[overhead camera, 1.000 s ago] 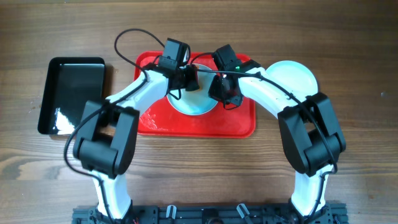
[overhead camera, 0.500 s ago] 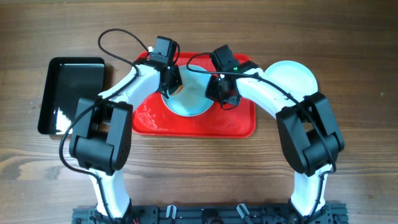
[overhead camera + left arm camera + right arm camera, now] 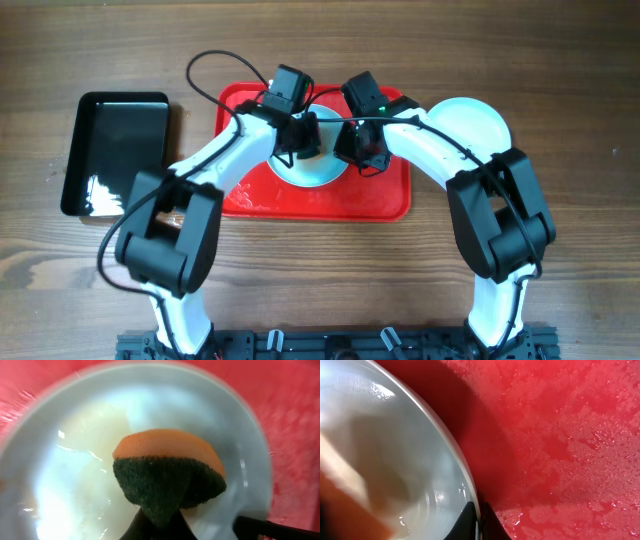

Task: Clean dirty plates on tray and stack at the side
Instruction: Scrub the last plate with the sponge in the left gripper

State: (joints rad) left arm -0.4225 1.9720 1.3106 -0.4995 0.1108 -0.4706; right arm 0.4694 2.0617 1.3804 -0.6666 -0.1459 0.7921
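A pale-blue plate (image 3: 312, 170) lies on the red tray (image 3: 380, 200). My left gripper (image 3: 298, 135) is shut on an orange and dark green sponge (image 3: 167, 472) and presses it on the plate (image 3: 85, 460). My right gripper (image 3: 358, 150) is shut on the plate's right rim (image 3: 465, 480), one finger inside and one outside (image 3: 479, 520). The tray (image 3: 560, 435) is wet. Another white plate (image 3: 475, 125) lies on the table to the right of the tray, partly under my right arm.
A black glossy tray (image 3: 115, 150) lies on the wooden table left of the red tray. A black cable (image 3: 215, 65) loops above the left arm.
My left gripper with the sponge swung left across the plate and has come back right toward its middle. The right gripper has stayed on the rim.
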